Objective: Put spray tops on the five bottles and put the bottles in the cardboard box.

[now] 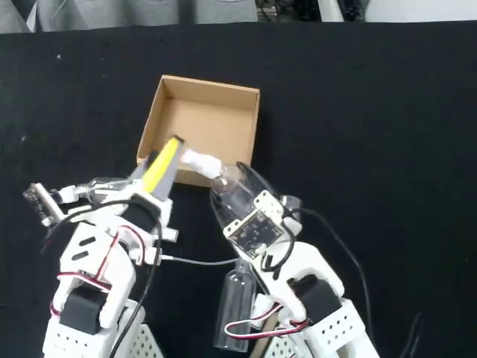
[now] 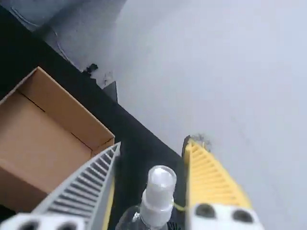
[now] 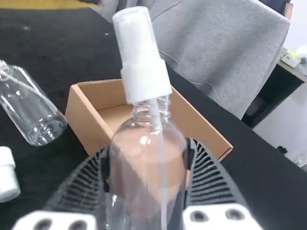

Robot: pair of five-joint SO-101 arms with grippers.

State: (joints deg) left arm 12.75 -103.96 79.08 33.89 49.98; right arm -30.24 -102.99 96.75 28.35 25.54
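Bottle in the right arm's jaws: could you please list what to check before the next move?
1. Bottle clamped by right gripper: ok.
2. Spray top seated on its neck: ok; fully tightened: cannot tell.
3. Left gripper jaws open beside the spray top, not gripping: ok.
4. Cardboard box has room: ok.
5. Bottle over the box: not ok, its top is at the near wall.

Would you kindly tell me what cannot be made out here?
High view: clear bottle by the left arm, partly covered by that arm.
High view: neck of the lying bottle, hidden under the right arm.
Right wrist view: loose spray top, cut off by the edge.
Left wrist view: body of the held bottle, cut off by the edge.
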